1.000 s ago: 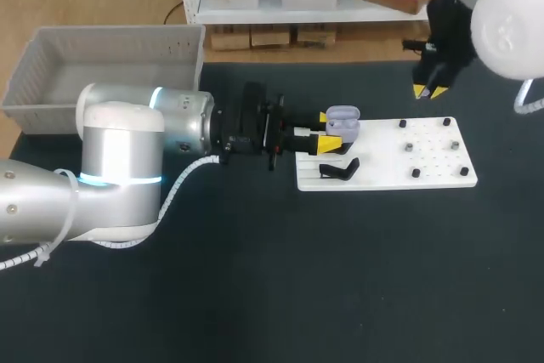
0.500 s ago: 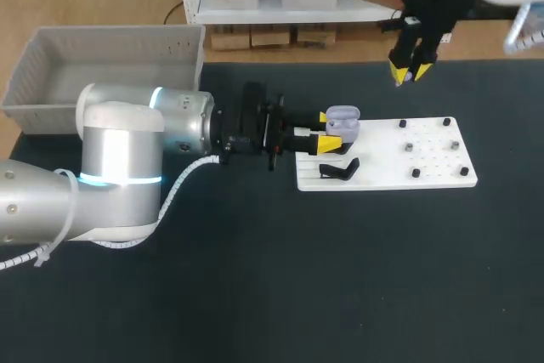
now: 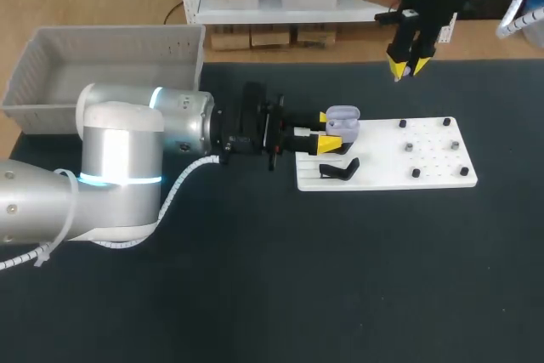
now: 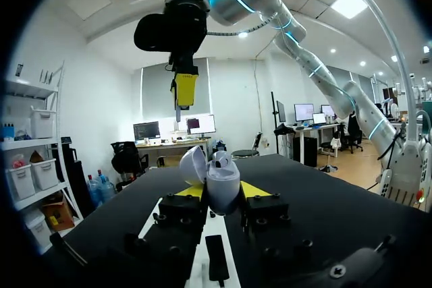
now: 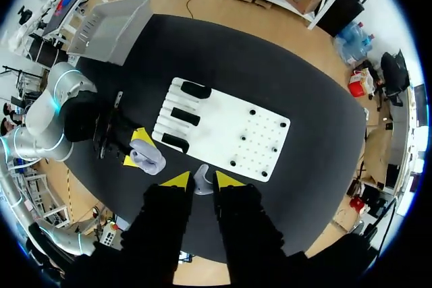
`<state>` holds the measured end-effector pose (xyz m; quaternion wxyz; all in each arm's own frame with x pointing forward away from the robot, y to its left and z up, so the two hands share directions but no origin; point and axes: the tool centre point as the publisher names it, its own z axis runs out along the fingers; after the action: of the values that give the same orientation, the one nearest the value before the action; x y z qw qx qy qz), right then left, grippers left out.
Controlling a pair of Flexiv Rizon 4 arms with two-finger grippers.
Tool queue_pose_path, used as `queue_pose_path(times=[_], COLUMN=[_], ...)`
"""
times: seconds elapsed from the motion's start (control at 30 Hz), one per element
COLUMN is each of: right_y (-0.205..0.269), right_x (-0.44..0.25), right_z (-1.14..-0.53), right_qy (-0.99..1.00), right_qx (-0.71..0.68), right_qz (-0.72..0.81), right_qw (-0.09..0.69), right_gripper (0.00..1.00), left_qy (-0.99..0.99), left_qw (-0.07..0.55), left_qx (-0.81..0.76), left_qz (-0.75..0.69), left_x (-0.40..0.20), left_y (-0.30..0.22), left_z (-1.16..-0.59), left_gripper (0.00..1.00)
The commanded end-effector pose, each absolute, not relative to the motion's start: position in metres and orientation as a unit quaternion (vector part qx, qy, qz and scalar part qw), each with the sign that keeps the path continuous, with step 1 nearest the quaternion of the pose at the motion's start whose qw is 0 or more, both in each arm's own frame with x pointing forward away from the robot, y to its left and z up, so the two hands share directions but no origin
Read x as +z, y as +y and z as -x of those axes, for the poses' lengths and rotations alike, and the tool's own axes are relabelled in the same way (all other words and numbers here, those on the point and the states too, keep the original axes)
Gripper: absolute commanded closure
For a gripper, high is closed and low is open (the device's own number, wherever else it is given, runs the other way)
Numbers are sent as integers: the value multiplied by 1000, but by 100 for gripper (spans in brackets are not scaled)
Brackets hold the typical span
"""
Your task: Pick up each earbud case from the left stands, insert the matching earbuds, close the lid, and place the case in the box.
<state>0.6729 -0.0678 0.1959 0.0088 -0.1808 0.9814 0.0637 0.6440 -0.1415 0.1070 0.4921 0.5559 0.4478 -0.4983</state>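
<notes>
**White board** [image 3: 382, 159]: flat on the dark table [image 3: 340, 278]; the landmark for every entry below.

**Black stands**: along the board's left end. The wrist view of the right arm shows three [image 5: 184, 116]. In the head view only the near one [image 3: 340, 169] is plain; the others are covered by the left gripper and its load.

**Small dark pieces** [image 3: 409, 148]: spaced over the board's right half. Pegs, not earbuds.

**Left gripper** [image 3: 326, 131]: at the board's left end, its arm lying level along the table from the left. Both yellow tips press the earbud case from opposite sides, so it is clamped.

**Earbud case** [image 4: 221, 179]: lavender, held upright over the board's left end, lid [image 4: 192, 164] swung open. Something pale stands in the mouth of the case; whether it is an earbud cannot be made out.

**Right gripper** [image 3: 409, 65]: beyond the board's far edge and raised well above it, fingers pointing down. The fingers stand close together and pinch a small piece.

**Earbud** [image 5: 202, 180]: a pale grey piece held between the right gripper's yellow tips. Only its lower part shows past the fingers, and its colour match to the case cannot be judged.

**Grey box** [image 3: 110, 37]: well to the left of the board, at the table's far left corner, partly screened by the left arm.
</notes>
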Motion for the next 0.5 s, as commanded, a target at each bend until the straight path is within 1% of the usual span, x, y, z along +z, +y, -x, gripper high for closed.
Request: queue_pose_path(times=[0.03, 0.5], right_y=[-58, -15], right_x=[199, 213], right_z=[-666, -630], right_qy=[977, 965], right_qx=[62, 74], right_qz=[203, 248], right_qw=[19, 41], right_gripper=[100, 100], left_qy=[448, 448], left_qw=[494, 494], left_qx=[-497, -497], left_qz=[-555, -555], left_x=[106, 106], left_y=[-141, -141], left_z=[-643, -643], left_gripper=[100, 100])
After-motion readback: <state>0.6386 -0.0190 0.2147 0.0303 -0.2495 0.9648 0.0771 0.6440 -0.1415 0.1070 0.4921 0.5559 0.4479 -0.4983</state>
